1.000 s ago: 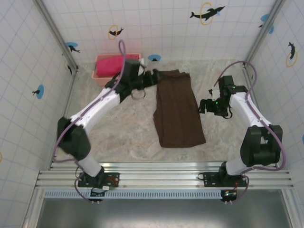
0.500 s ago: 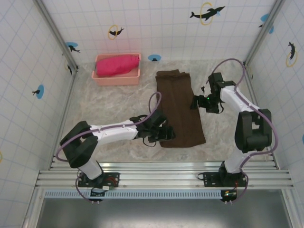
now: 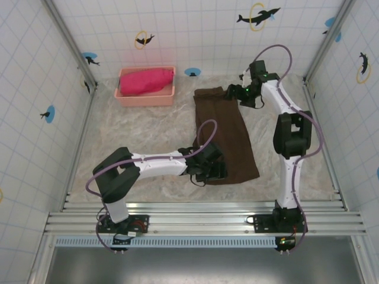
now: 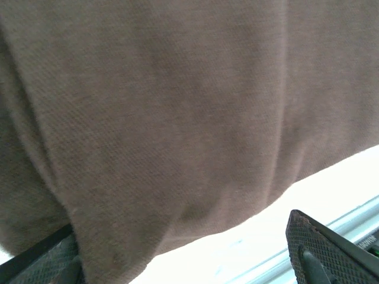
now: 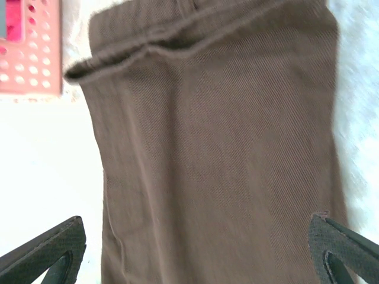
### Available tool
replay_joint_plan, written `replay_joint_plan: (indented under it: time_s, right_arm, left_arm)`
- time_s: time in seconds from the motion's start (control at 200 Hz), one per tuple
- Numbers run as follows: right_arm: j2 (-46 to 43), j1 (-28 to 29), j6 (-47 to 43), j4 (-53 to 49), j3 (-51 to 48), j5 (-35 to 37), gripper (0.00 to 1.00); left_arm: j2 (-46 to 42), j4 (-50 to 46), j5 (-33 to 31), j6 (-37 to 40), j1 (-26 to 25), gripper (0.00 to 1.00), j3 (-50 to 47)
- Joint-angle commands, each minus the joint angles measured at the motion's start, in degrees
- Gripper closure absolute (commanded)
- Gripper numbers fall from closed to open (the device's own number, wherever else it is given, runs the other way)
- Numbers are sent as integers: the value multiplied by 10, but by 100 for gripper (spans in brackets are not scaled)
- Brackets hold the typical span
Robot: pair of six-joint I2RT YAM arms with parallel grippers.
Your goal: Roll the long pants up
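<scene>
From above, the pants (image 3: 225, 139) lie flat and unrolled down the middle of the counter (image 3: 142, 136), waistband far and hems near, much as they lay a second ago. It is the arms that have moved. The left arm (image 3: 157, 163) was up by the pink basket (image 3: 147, 97) a second ago; it has swung across and now reaches low over the near hem, further onto the cloth than half a second back. The right arm (image 3: 278, 97) has left the pants' right edge and stretched to the far end, its tip at the right corner of the waistband. In the left wrist view the pants (image 4: 177, 118) sit close under the camera, their hem running across between the left fingers (image 4: 331, 248). These stand wide apart and hold nothing, one of them half covered by the cloth's edge at lower left, with pale counter beyond the hem. In the right wrist view the right fingers (image 5: 340, 248) are likewise spread wide with nothing in them. They hover above the pants, with the ribbed waistband (image 5: 148, 44) ahead and a corner of the basket off to the side. To my eye the arms have just taken up opposite ends, so the roll itself is not begun. The next step looks like a pinch on the near hem to start turning it over.
</scene>
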Motion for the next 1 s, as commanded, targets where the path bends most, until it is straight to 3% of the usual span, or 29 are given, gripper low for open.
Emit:
replay_joint_plan:
  time_s: [0.0,0.22,0.45,0.62,0.836,0.961,0.996]
  right_arm:
    - [72,12,8,-21,82,-50,1]
    - [149,24,4,-51,173,-85,0]
    - [51,13,-40,-55,59,-78,0]
    - [-19,0,-45,-54,4,-63,0]
    - [-58,-11,-48,-55,-25,-56,0]
    - [-79,-13,-50,-54,-46,-54,0]
    - [-84,-14,-51,-54,-52,-53,0]
  left_arm:
    - [-2,-79,-30,-8,-3,17,21]
    - [-20,-179,-86,-2,6,18,12]
    - [5,-150,-109,17,51,19,-10]
    - [-12,-167,-137,19,46,20,25]
    - [30,-184,-110,9,44,20,44]
    - [58,-176,-96,-8,40,30,46]
    - [65,-175,-94,-13,38,44,46]
